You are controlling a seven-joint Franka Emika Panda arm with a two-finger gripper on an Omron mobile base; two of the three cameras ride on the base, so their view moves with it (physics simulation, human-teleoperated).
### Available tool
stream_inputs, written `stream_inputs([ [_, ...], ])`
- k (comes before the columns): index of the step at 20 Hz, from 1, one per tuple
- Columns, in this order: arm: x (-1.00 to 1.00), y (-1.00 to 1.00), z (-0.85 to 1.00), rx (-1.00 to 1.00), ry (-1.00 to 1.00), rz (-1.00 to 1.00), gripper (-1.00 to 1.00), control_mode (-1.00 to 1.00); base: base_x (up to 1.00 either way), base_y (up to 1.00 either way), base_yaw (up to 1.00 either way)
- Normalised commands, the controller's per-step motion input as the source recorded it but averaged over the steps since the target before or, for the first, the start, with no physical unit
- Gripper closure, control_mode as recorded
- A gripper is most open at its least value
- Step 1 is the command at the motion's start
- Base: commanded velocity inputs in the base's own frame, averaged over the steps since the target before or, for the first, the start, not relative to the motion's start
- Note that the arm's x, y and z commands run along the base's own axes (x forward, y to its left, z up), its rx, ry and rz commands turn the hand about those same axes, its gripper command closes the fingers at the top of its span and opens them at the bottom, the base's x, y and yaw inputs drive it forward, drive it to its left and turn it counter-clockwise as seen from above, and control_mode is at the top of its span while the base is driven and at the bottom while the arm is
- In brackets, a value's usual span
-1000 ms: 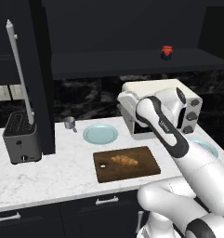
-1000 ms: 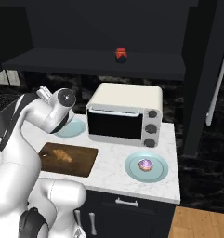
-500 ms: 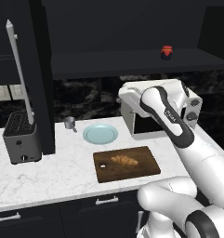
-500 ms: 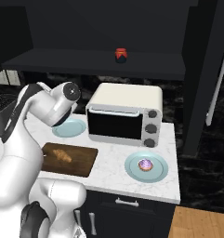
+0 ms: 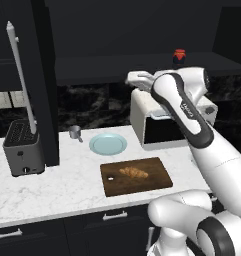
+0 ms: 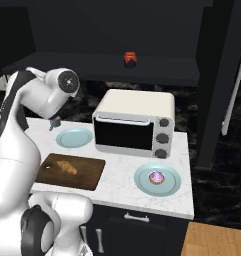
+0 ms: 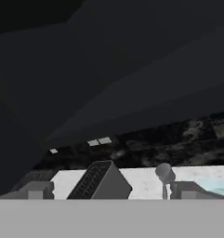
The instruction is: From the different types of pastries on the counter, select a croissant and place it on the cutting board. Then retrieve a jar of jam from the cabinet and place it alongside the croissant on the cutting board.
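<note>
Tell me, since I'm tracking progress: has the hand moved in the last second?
Yes. The hand has risen, from in front of the toaster oven to above its top.

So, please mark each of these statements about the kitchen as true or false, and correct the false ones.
1. The croissant lies on the cutting board. True.
2. The jar of jam stands beside the croissant on the board. False: it stands on the dark shelf of the cabinet, above the toaster oven.
3. The frosted pastry sits on a light blue plate in front of the toaster oven in the right base view. True.
4. The fingers hold the croissant. False: nothing is seen between them; the croissant lies on the board.
5. The plate behind the cutting board carries a pastry. False: it carries nothing.
</note>
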Motion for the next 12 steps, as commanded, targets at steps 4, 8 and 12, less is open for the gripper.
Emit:
stream_inputs([
  [4, 0.0, -0.03, 0.96, -0.16, -0.37, 0.08, -1.0, -1.0, 0.0, 0.0, 0.0],
  [8, 0.01, -0.12, 0.84, -0.19, -0.28, 0.04, -1.0, -1.0, 0.0, 0.0, 0.0],
  [12, 0.29, -0.31, 0.45, -0.22, -0.06, 0.0, -1.0, -1.0, 0.0, 0.0, 0.0],
])
